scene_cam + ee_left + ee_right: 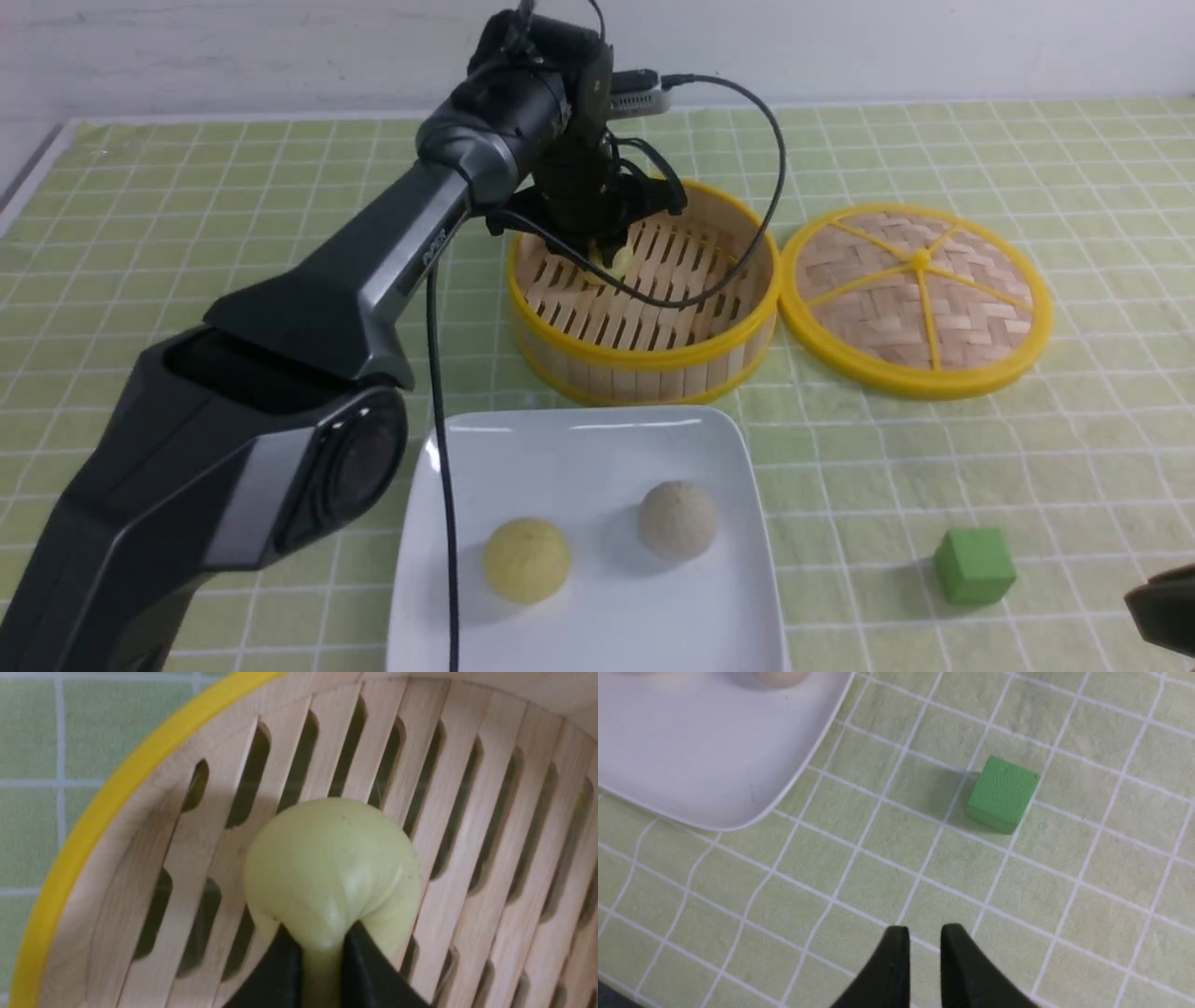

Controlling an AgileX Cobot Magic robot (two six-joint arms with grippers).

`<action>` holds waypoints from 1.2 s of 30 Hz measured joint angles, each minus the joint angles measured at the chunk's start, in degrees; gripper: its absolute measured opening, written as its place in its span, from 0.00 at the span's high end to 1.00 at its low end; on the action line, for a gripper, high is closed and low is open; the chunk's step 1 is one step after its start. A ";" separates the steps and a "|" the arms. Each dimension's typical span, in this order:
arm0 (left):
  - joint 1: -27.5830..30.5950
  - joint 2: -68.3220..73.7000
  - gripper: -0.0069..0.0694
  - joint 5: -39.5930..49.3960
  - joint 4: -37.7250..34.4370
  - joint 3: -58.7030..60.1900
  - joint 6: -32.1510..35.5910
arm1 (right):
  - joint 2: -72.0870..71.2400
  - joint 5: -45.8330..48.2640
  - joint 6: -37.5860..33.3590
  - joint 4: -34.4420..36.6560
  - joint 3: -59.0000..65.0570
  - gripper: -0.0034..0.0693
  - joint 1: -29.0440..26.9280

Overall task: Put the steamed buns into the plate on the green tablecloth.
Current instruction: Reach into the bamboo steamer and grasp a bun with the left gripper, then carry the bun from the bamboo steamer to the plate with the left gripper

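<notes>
We see our left gripper (322,952) pinching the last pale yellow bun (327,858) inside the bamboo steamer (644,359), its fingertips drawn nearly together with a fold of the soft bun squeezed between them. The steamer stands toward the far edge of the green tablecloth (868,485), just beyond the far edge of the white plate (597,616). Two buns already lie on that plate, apart from each other: a yellow one (526,560) nearer its left edge and a greyish-beige one (679,521) toward its far right corner. We judge this to be the third and final pick-up, with the bun on the slatted floor or barely above it. The next move calls for a straight lift over the yellow rim, then a short carry back toward us and a gentle release on a bare part of the plate. The thin pinch could let the bun slip. Our right gripper (924,933) holds nothing, its fingertips a little apart over the cloth's near right part, close to the green cube (1003,794).
</notes>
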 joint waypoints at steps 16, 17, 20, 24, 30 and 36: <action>-3.46 -40.29 0.88 2.47 -9.85 24.65 13.12 | 0.00 0.47 -0.06 0.00 0.00 0.76 0.00; -3.88 -41.12 0.88 2.47 -9.78 26.76 13.20 | 0.00 0.47 -0.06 0.00 0.00 0.76 0.00; -7.13 -44.65 0.87 2.47 -7.54 43.88 11.83 | 0.00 0.47 -0.06 0.00 0.00 0.75 0.00; -9.52 -43.82 0.87 -2.32 -3.74 58.00 6.90 | 0.00 0.47 -0.06 0.00 0.00 0.74 0.00; -9.58 -40.88 0.87 -12.34 2.09 67.60 0.11 | 0.00 0.47 -0.06 0.00 0.00 0.73 0.00; -9.58 -37.70 0.82 -17.42 4.72 68.58 -1.19 | 0.00 0.47 -0.06 0.00 0.00 0.73 0.00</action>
